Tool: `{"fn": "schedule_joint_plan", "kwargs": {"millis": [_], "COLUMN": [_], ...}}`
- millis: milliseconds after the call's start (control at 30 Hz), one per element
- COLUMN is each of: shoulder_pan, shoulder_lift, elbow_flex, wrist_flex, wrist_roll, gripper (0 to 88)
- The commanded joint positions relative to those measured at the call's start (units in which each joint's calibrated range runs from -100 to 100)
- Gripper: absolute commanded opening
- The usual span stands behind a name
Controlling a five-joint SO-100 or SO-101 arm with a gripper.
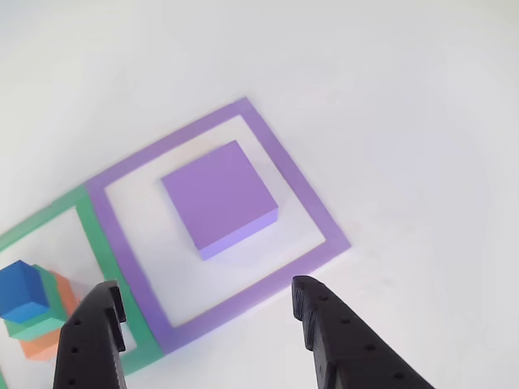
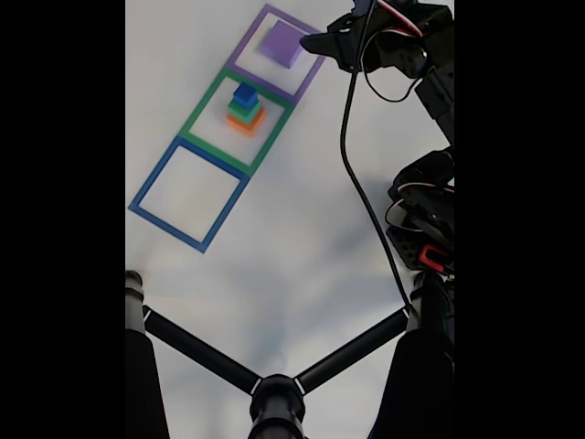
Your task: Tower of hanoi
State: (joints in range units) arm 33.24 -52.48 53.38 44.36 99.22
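Observation:
A flat purple block (image 1: 219, 197) lies alone inside the purple square outline (image 1: 308, 194) on the white table. My gripper (image 1: 207, 300) is open, its two black fingers spread at the lower edge of the other view, just short of the block and holding nothing. In the green square (image 1: 101, 243) to the left stands a stack: a blue cube (image 1: 23, 290) on a green block (image 1: 36, 327) on an orange block (image 1: 45, 344). The fixed view shows the purple block (image 2: 281, 43), the stack (image 2: 245, 108), an empty blue square (image 2: 187, 194) and the gripper (image 2: 315, 43) beside the purple square.
The arm (image 2: 425, 137) with its cables runs down the right side of the fixed view. A black stand with angled struts (image 2: 274, 384) fills the bottom. White table surface spreads around the three squares.

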Motion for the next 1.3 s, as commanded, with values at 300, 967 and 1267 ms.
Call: {"fn": "schedule_joint_plan", "kwargs": {"millis": [300,967,1267], "shoulder_pan": [4.5,5.1,4.2], "shoulder_lift": [19.4,42.1,51.5], "elbow_flex": [15.5,13.1,11.1], "wrist_flex": [-41.2,-65.6,-75.2], "wrist_roll": [0.8,0.8,0.8], "gripper": [26.8,40.3,39.7]}}
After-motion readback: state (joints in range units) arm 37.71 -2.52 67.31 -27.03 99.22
